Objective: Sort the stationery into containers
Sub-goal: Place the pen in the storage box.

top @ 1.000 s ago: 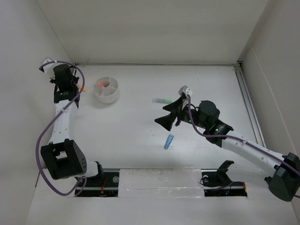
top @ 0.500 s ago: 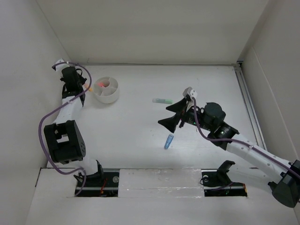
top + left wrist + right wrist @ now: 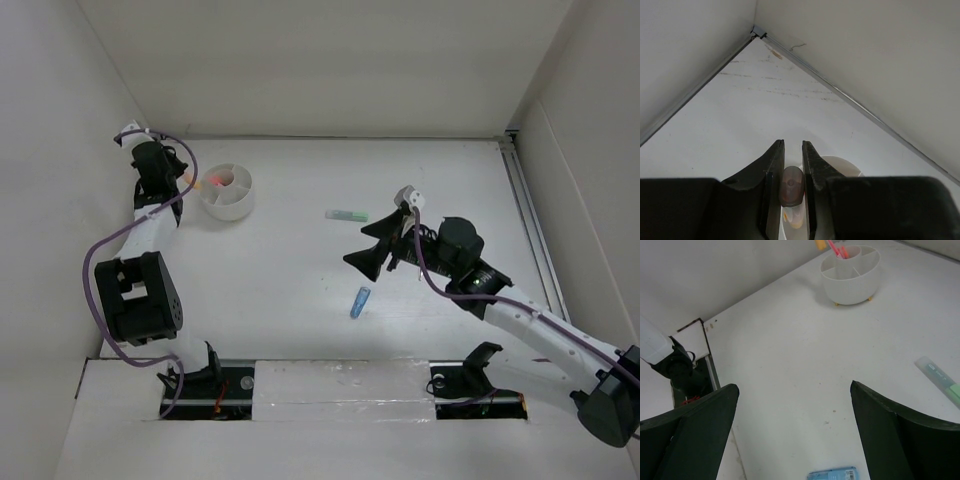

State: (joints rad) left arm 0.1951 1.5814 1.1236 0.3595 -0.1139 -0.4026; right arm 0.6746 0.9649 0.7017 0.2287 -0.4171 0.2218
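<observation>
At upper left of the overhead view, grips an orange pen (image 3: 186,178) in the left hand (image 3: 176,181), jaws narrow and clamped on its rounded end, as the wrist view confirms. Hangs it just beside the left rim of the round white tub (image 3: 232,208), not clearly over any compartment. Shows pink pens (image 3: 215,181) already standing in the tub's middle cup. Risks a release made too soon: could drop the pen on the desk (image 3: 300,180) outside the rim, or hit a divider and bounce out. Could also nudge the light tub sideways if lowered against its wall. Toward centre, leaves the pale green bar (image 3: 347,214) and, lower, the blue marker (image 3: 360,301) lying loose, well apart from the tub. Just right of them, spreads the right hand (image 3: 362,247) wide and empty above the desk. Could shove the marker away on a careless descent.
</observation>
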